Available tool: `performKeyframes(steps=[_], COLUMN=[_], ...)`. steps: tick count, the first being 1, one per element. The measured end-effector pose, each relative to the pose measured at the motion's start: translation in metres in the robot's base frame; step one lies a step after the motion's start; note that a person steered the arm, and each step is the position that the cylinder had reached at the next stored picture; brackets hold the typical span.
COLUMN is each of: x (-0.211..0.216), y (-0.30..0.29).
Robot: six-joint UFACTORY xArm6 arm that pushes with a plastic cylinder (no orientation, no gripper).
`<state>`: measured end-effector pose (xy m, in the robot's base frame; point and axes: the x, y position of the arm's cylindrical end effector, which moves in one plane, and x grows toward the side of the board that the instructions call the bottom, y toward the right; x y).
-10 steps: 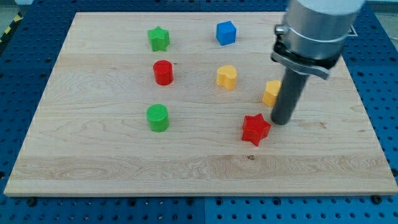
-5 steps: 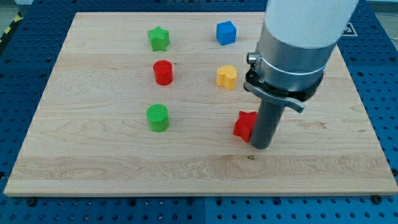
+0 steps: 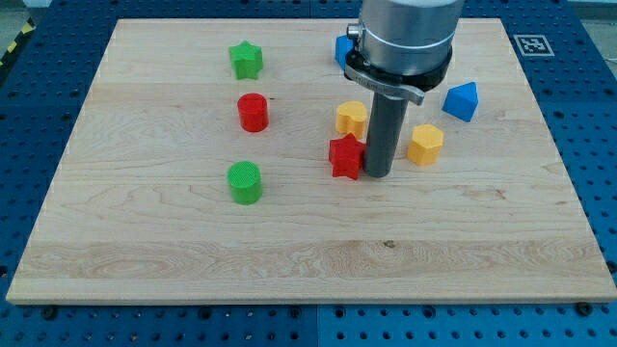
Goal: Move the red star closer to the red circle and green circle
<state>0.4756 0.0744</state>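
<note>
The red star (image 3: 344,156) lies on the wooden board (image 3: 193,251) near its middle. My tip (image 3: 377,174) touches the star's right side. The red circle (image 3: 253,112) stands to the star's upper left. The green circle (image 3: 245,182) stands to the star's left, a little lower. Both circles are well apart from the star.
A yellow heart block (image 3: 350,118) sits just above the red star, just left of the rod. A yellow hexagon block (image 3: 425,144) lies right of the rod. A blue block (image 3: 461,100) lies at the right, a blue cube (image 3: 341,47) behind the arm, a green star (image 3: 247,60) at the top left.
My tip has moved left and toward the view's top, pushing the red star that way, nearer the circles. The arm no longer hides the yellow hexagon and the blue block.
</note>
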Motion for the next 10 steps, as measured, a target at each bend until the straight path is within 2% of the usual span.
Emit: performKeyframes(steps=[1,2,6,10], x=[-0.004,-0.03,-0.015,-0.016], y=[-0.002,-0.005,-0.01,-0.108])
